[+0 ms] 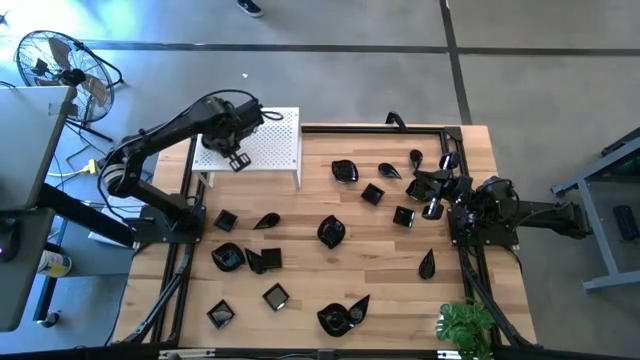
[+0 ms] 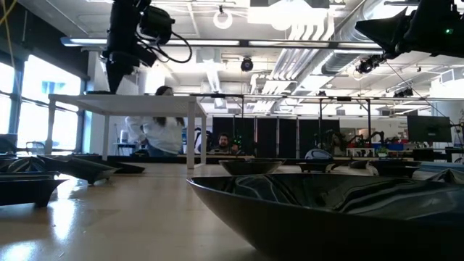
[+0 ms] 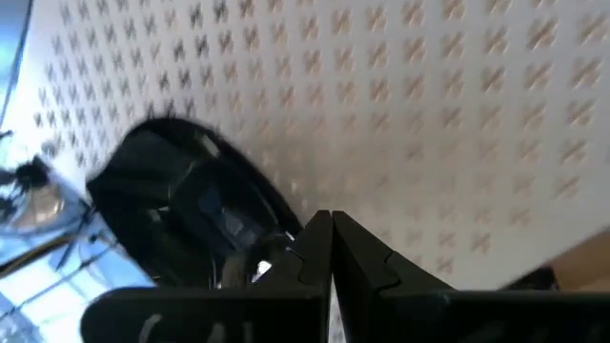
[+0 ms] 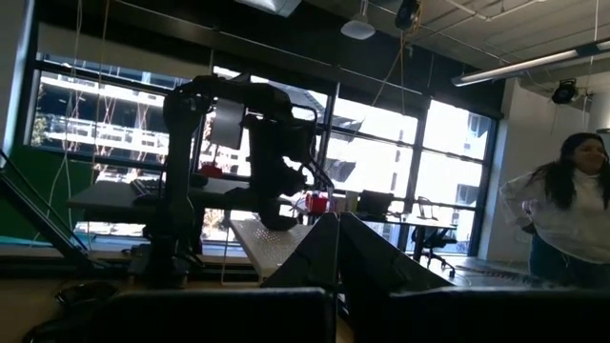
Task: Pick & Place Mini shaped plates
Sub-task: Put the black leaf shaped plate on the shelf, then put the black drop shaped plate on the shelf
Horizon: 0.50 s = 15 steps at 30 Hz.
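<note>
Several mini shaped plates, small glossy black dishes, lie scattered on the wooden table (image 1: 300,250), such as one at the middle (image 1: 331,232) and one near the front (image 1: 340,318). One large plate (image 2: 326,203) fills the low view's foreground. My left gripper (image 1: 237,160) hangs shut, pointing down over the white perforated stand (image 1: 275,140) at the far left. In the left wrist view a black plate (image 3: 172,219) shows right beside its shut fingers (image 3: 331,238). My right gripper (image 1: 437,188) waits shut at the table's right, raised above a cluster of plates (image 1: 425,180). My left gripper points down at the stand's top with its fingers shut. The black plate's rim (image 3: 281,250) reaches up to one finger, but I cannot tell whether it touches the plate or has it between the fingers.
Black frame rails (image 1: 380,128) run along the table's far and side edges. A green plant (image 1: 465,325) stands at the near right corner and a fan (image 1: 60,60) on the floor at the far left. A person (image 2: 163,134) sits beyond the table.
</note>
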Tool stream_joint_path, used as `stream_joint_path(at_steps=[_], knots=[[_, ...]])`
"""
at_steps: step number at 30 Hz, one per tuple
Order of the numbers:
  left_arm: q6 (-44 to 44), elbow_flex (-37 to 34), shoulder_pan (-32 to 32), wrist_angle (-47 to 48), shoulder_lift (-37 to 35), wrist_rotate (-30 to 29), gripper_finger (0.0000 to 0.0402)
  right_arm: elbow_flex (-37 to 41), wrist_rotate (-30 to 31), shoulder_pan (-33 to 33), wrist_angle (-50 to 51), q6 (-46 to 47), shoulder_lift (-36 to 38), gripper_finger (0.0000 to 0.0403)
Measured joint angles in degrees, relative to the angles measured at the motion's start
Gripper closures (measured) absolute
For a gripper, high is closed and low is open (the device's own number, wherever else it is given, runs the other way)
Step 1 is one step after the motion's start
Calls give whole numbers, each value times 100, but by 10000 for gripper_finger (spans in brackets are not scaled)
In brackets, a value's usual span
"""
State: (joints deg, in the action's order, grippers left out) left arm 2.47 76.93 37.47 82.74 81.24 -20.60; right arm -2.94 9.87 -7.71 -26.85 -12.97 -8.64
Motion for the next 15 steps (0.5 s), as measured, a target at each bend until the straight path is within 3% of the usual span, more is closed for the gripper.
stream_joint_path(at_steps=[7,11,15], knots=[[209,0,0,245,-320,-118,401,0,0,-1,0,2,0,403],[547,-2,-5,219,-667,202,401,0,-1,0,2,19,0,403],[705,-228,-280,-655,-1372,308,401,0,0,-1,48,116,0,403]])
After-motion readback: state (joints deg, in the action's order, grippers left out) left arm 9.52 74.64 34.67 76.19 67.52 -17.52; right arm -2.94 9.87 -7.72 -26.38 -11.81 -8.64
